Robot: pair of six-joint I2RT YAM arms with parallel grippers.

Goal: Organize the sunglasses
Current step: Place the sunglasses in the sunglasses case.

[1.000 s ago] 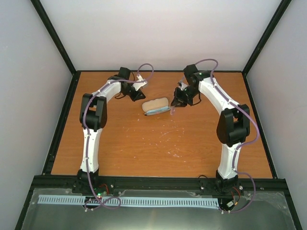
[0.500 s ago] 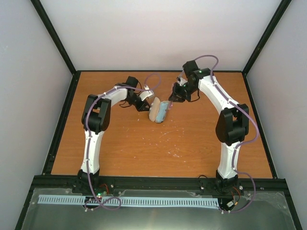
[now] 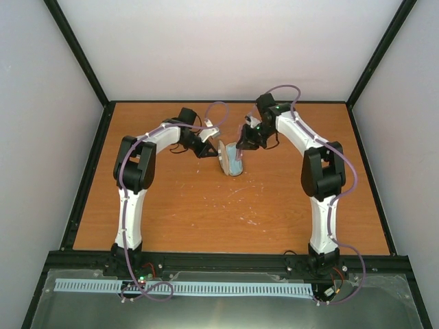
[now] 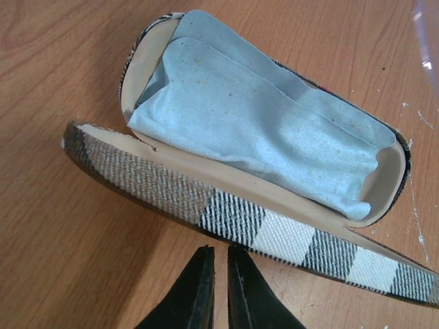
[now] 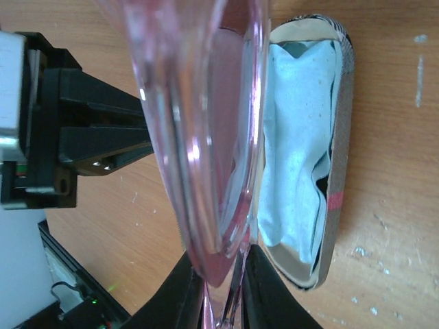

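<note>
The sunglasses [image 5: 206,137], translucent pink with near-clear lenses, hang pinched between the fingers of my right gripper [image 5: 223,264], which is shut on them at the right edge of the open case [image 5: 339,192]. The case is tan plaid with a pale blue cloth inside and lies on the table. In the top view my right gripper [image 3: 245,144] hovers at the case [image 3: 232,163]. My left gripper [image 4: 219,255] is shut with nothing in it, and its tips sit at the outer edge of the plaid lid [image 4: 274,233]. From above, the left gripper [image 3: 211,142] sits left of the case.
The orange wooden table [image 3: 206,205] is bounded by a black frame [image 3: 89,171] and white walls. Both arms reach toward the back centre, their grippers close together on either side of the case.
The case swung from lying crosswise to standing lengthwise. My left gripper moved right to its lid. My right gripper carried the sunglasses left, over the case.
</note>
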